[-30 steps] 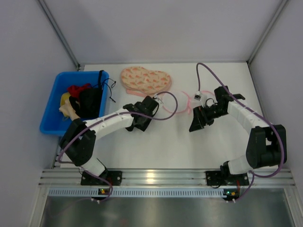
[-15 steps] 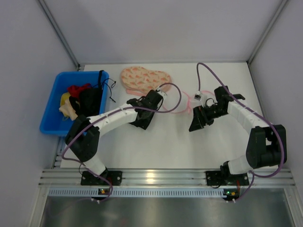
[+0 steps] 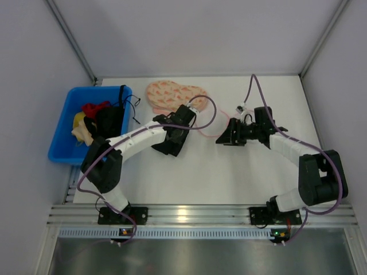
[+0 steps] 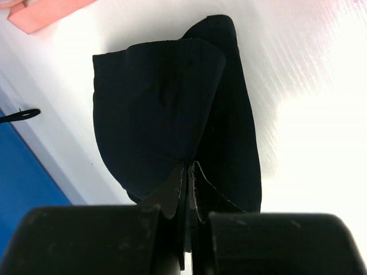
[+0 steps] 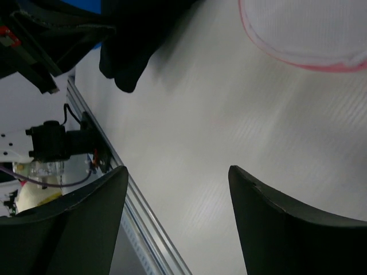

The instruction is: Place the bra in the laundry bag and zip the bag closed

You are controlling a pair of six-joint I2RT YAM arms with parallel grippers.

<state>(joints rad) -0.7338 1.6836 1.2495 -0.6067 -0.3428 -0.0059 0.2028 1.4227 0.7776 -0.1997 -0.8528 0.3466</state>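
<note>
The bra (image 4: 172,109) is a folded black fabric piece hanging from my left gripper (image 4: 188,169), which is shut on its edge. In the top view the left gripper (image 3: 172,137) holds the bra (image 3: 163,148) just left of the laundry bag (image 3: 211,127), a flat white mesh pouch with a pink rim. My right gripper (image 3: 225,136) is open and empty at the bag's right edge. In the right wrist view the open right gripper (image 5: 178,180) is over bare table, with the bag's pink rim (image 5: 298,60) at top right and the bra (image 5: 135,46) at top left.
A peach-pink heart-shaped patterned cloth (image 3: 172,95) lies behind the left gripper; its corner shows in the left wrist view (image 4: 46,12). A blue bin (image 3: 62,129) with several garments stands at the left edge. The table's front rail (image 3: 183,215) runs along the near side.
My left gripper has carried the bra right and away from the bases, nearer the bag. My right gripper has swung left to the bag's right edge, still open.
</note>
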